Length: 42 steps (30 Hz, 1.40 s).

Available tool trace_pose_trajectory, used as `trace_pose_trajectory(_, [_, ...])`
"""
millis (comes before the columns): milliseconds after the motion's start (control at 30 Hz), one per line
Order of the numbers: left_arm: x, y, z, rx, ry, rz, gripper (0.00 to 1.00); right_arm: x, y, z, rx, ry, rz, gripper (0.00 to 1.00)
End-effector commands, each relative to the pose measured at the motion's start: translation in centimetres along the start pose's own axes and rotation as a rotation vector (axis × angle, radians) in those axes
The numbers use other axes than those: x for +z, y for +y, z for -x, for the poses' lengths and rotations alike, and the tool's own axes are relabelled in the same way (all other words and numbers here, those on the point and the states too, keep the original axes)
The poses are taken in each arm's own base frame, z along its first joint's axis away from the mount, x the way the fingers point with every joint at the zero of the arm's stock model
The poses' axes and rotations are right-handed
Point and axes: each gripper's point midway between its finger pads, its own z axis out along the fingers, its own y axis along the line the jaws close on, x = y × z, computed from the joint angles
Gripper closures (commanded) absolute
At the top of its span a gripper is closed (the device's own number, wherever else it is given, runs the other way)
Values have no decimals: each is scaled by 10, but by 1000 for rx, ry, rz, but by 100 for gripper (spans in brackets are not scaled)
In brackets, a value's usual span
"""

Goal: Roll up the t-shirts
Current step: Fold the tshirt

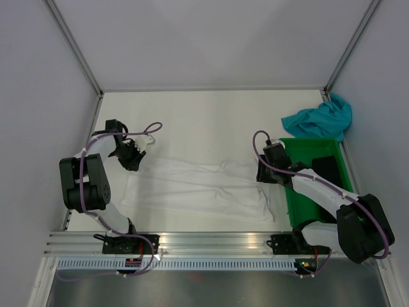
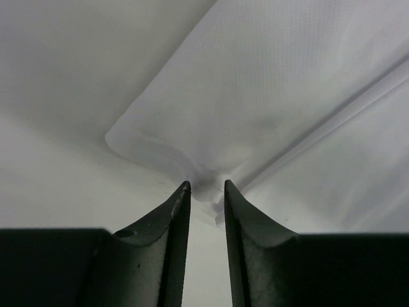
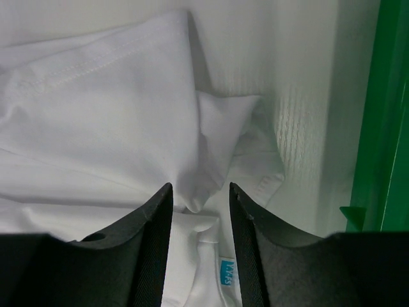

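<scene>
The white t-shirt [image 1: 198, 185] lies flat as a long folded band across the near middle of the table. My left gripper [image 1: 133, 163] is at its far-left corner. In the left wrist view the gripper [image 2: 206, 185] is nearly closed on a puckered corner of the white cloth [image 2: 275, 96]. My right gripper [image 1: 263, 174] is at the shirt's right end. In the right wrist view the gripper [image 3: 200, 185] is open, its fingers straddling a raised fold of the shirt [image 3: 115, 109] by the collar label. The teal-blue t-shirt [image 1: 319, 120] lies crumpled at the far right.
A green plastic crate [image 1: 310, 142] stands at the right, just beside my right gripper, and its wall shows in the right wrist view [image 3: 383, 128]. Grey walls close in the table on the left, back and right. A metal rail runs along the near edge.
</scene>
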Motion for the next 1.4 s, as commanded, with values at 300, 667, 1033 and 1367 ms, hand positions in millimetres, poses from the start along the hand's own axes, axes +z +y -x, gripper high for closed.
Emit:
trace_pose_trajectory(300, [-29, 3, 13, 93, -48, 63, 56, 7, 24, 55, -10, -90, 28, 62])
trace_pose_trajectory(667, [-2, -5, 17, 79, -33, 25, 53, 30, 13, 39, -6, -22, -8, 61])
trace_pose_trajectory(1033, [19, -10, -2, 48, 22, -2, 73, 36, 14, 23, 17, 19, 22, 79])
trace_pose_trajectory(1367, [12, -5, 4, 64, 7, 22, 98, 10, 19, 32, 31, -28, 61, 100])
